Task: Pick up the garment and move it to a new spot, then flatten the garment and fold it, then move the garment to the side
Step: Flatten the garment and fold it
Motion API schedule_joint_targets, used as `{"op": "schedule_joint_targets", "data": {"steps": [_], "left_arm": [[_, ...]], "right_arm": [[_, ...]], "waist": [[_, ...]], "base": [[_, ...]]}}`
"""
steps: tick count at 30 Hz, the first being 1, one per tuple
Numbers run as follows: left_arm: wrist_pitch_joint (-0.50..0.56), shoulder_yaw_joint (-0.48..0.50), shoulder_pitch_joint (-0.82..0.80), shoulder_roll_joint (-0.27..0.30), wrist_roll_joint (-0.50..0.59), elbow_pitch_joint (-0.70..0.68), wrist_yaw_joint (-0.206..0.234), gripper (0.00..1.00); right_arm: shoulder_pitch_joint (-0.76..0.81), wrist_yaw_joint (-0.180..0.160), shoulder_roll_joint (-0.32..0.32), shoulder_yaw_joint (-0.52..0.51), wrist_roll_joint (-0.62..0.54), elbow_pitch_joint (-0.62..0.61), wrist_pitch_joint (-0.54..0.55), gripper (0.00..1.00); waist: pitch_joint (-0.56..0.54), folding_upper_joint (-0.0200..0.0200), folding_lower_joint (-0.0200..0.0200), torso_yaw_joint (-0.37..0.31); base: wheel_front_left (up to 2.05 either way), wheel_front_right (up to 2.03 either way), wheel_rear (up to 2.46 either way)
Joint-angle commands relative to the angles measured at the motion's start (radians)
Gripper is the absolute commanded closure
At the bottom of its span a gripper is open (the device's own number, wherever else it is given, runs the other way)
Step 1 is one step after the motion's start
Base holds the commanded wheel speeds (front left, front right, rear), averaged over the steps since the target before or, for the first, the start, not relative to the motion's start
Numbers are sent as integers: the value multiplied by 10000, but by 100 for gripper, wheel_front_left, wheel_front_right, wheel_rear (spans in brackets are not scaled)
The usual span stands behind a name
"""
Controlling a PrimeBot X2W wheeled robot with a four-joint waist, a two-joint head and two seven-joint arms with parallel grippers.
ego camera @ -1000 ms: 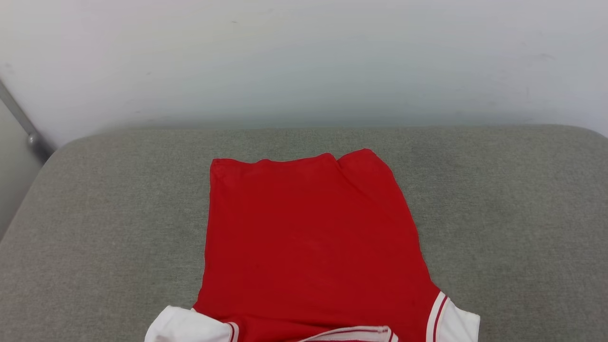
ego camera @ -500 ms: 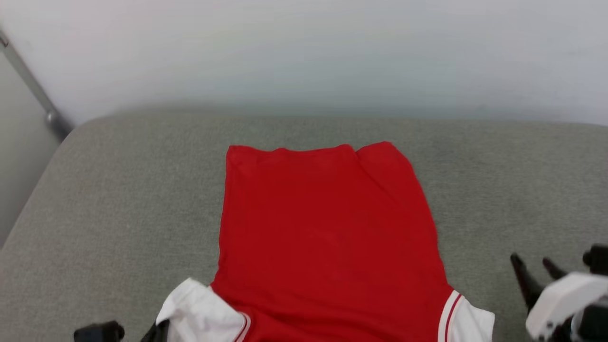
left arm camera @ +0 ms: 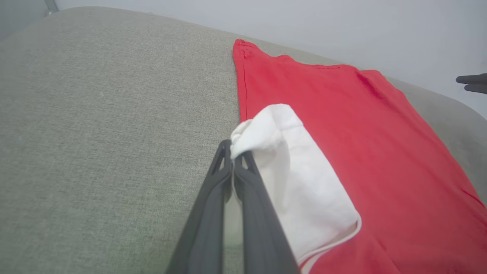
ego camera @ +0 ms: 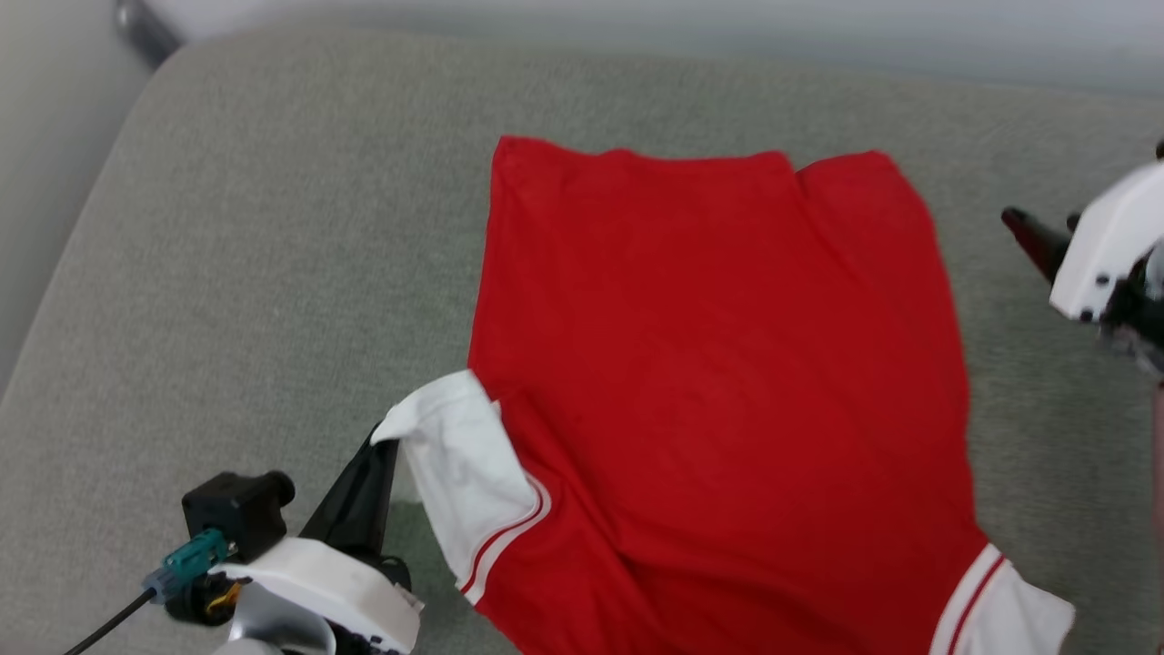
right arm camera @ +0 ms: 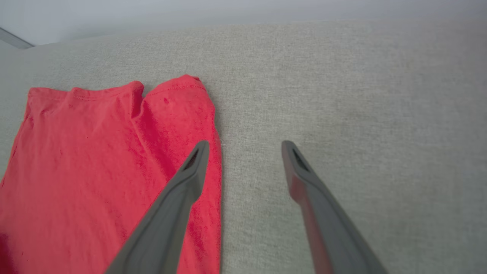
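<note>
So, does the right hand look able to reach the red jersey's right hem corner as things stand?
Probably yes: the right hand hangs open beside the side edge of the red jersey, and that hem corner lies on the grey cushion ahead of it, nothing between.

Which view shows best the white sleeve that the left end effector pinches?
The left wrist view: the sleeve is large, central, pinched by the left end effector. The head view shows it smaller; the right wrist view, the garment's red body.
</note>
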Motion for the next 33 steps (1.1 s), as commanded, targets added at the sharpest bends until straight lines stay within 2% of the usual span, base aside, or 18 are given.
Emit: {"op": "schedule_joint_targets", "data": {"steps": [1, 10, 18, 19, 20, 21, 26, 33], "left_arm": [[-119, -46, -398, -128, 138, -42, -90, 100], [-467, -222, -1310, -494, 371, -39, -449, 100], [-620, -289, -1527, -649, 349, 256, -583, 100], [-636, -292, -1517, -667, 327, 295, -587, 100], [-647, -294, -1499, -670, 314, 340, -586, 100], [-644, -296, -1483, -678, 297, 386, -589, 100], [-635, -340, -1415, -679, 219, 571, -633, 100], [-620, -240, -1075, -555, 61, 766, -536, 100]], "right_arm": [[-742, -4, -28, 113, -171, 322, 489, 0], [-2806, -4, -103, 418, -781, 1233, 1679, 0], [-2633, -5, 205, 469, -999, 2547, 2843, 0], [-2578, -4, 304, 404, -965, 2711, 3052, 58], [-2582, -4, 407, 396, -958, 2792, 3246, 92], [-2598, -4, 438, 431, -1018, 2822, 3379, 100], [-2905, -5, 167, 481, -1208, 2571, 3435, 100], [-3057, -5, -831, 1182, -1089, 1558, 3311, 100]], "waist": [[1061, 0, -3, 675], [2210, 0, -3, 1303], [2478, 0, -3, 1435], [2472, 0, -3, 1432], [2474, 0, -3, 1419], [2467, 0, -3, 1407], [2211, 0, -3, 1367], [1325, 0, -3, 1098]], "base": [[0, 0, 0], [0, 0, 0], [0, 0, 0], [0, 0, 0], [0, 0, 0], [0, 0, 0], [0, 0, 0], [0, 0, 0]]}}
